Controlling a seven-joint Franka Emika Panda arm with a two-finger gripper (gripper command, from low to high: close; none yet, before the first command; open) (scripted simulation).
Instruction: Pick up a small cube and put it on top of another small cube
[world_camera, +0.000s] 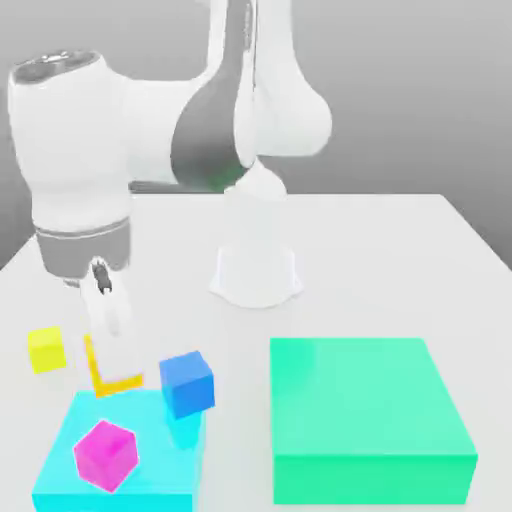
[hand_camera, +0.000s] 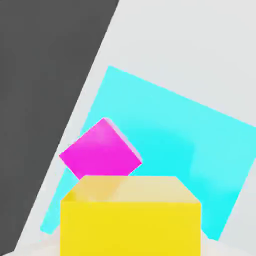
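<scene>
Gripper (world_camera: 108, 350) clamped on an orange-yellow cube (world_camera: 112, 375), held above the white table (world_camera: 380, 260) at the far edge of a flat cyan block (world_camera: 60, 470). A magenta cube (world_camera: 105, 455) rests on that block; a blue cube (world_camera: 187, 383) sits just right of the gripper.

A big white table (world_camera: 400, 250) fills most of the room. Its top is smooth and plain, and the light on it is soft and even, with only faint shadows. Behind the table is a plain gray wall (world_camera: 420, 90), a bit darker low down near the table's far edge and lighter up high. In the hand view, a dark gray floor (hand_camera: 40, 75) lies past the table's slanted edge.
</scene>
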